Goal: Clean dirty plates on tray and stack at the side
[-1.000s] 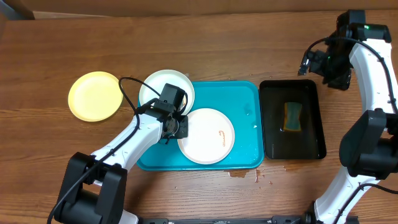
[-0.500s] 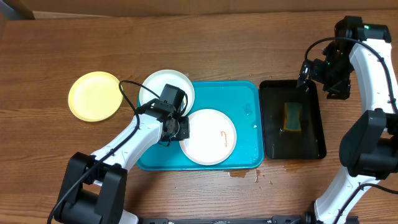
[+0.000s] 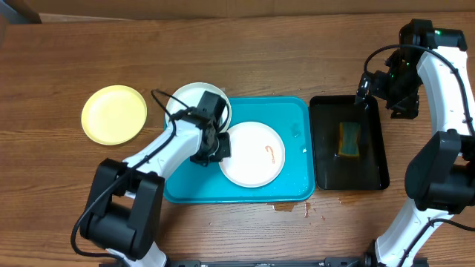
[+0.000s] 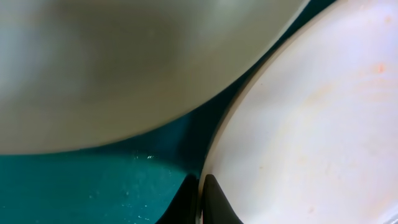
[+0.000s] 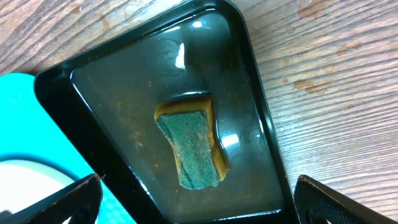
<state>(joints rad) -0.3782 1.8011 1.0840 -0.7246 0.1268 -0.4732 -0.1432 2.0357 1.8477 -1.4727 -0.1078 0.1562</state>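
A white plate (image 3: 252, 153) with a reddish smear lies in the turquoise tray (image 3: 293, 119). My left gripper (image 3: 216, 146) is shut on this plate's left rim; the left wrist view shows the jaws (image 4: 200, 200) pinching the rim of the plate (image 4: 311, 118) over the tray (image 4: 93, 180). A second white plate (image 3: 191, 102) overlaps the tray's back left corner and fills the top of the left wrist view (image 4: 124, 62). A pale yellow plate (image 3: 113, 113) sits on the table at the left. My right gripper (image 3: 369, 81) is open and empty above the black tray.
A narrow black tray (image 3: 349, 174) of water holds a green-and-yellow sponge (image 3: 348, 139) to the right of the turquoise tray; both show in the right wrist view, the tray (image 5: 264, 112) and the sponge (image 5: 189, 146). A brown spill (image 3: 291, 208) marks the table at the tray's front edge.
My left gripper has shifted the smeared plate a little right and back in the tray. My right gripper moved slightly toward the black tray, then held still.
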